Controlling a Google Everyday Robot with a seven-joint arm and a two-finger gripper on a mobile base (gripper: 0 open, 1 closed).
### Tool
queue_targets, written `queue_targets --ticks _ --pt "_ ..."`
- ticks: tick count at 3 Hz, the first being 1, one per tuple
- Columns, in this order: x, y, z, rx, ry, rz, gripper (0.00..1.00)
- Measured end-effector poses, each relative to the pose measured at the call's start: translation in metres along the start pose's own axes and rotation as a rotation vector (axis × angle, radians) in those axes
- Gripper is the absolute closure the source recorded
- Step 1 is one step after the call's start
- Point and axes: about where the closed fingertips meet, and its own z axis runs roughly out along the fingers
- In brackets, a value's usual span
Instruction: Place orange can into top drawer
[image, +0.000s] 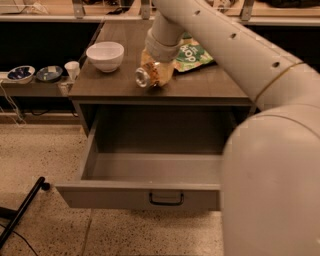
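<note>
Roughly centre-top: gripper (157, 73) sits low over the cabinet top (210, 89), closed around the orange can (143, 78). Can is tipped on its side in the grip, silver end pointing between 8 and 9 o'clock, body running up under the wrist. Can't tell if its lower edge touches the wood.

Arm (225, 42): pale forearm comes in from 2 o'clock, slanting down to the wrist cuff right above the can. The bulky lower link fills the view at 4 to 5 o'clock.

Around the can, on the same top:
- white bowl (105, 56) at 9 o'clock, apart
- green snack packet (192, 56) at 2 o'clock, partly behind the arm

Top drawer (125, 196) at 6 o'clock of the can, pulled well out, dark handle (166, 199) on its front panel.

Far out at 9 o'clock: low shelf with two small dishes (22, 73) and a small white cup (72, 69).
</note>
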Motion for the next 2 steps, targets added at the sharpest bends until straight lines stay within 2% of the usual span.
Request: queue_targets --ticks 1,2 --pt "0.007 0.068 -0.011 -0.091 0.060 0.179 1.00" --pt "0.005 0.087 -0.011 -0.129 0.078 0.230 1.00"
